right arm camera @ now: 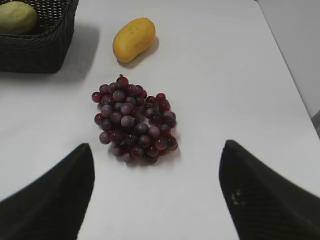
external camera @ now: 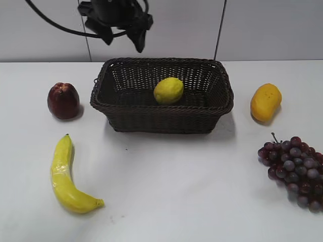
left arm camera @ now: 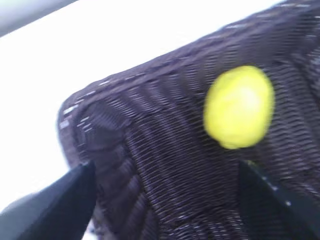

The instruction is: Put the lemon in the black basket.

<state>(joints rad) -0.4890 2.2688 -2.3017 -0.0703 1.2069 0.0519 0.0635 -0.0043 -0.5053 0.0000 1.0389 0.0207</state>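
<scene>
The lemon [external camera: 168, 91] lies inside the black basket [external camera: 161, 118] at the table's middle back. It also shows in the left wrist view [left arm camera: 239, 107] on the basket's woven floor [left arm camera: 165, 150], and at the top left of the right wrist view [right arm camera: 17, 16] inside the basket [right arm camera: 40, 47]. My left gripper [external camera: 122, 31] hangs open and empty above the basket's back left; its fingers frame the basket in the left wrist view [left arm camera: 165, 200]. My right gripper [right arm camera: 157, 185] is open and empty above the table, near the grapes.
A red apple [external camera: 63, 100] lies left of the basket. A banana [external camera: 67, 175] lies at the front left. A mango [external camera: 265, 102] lies right of the basket, and a bunch of dark red grapes [external camera: 295, 169] at the front right.
</scene>
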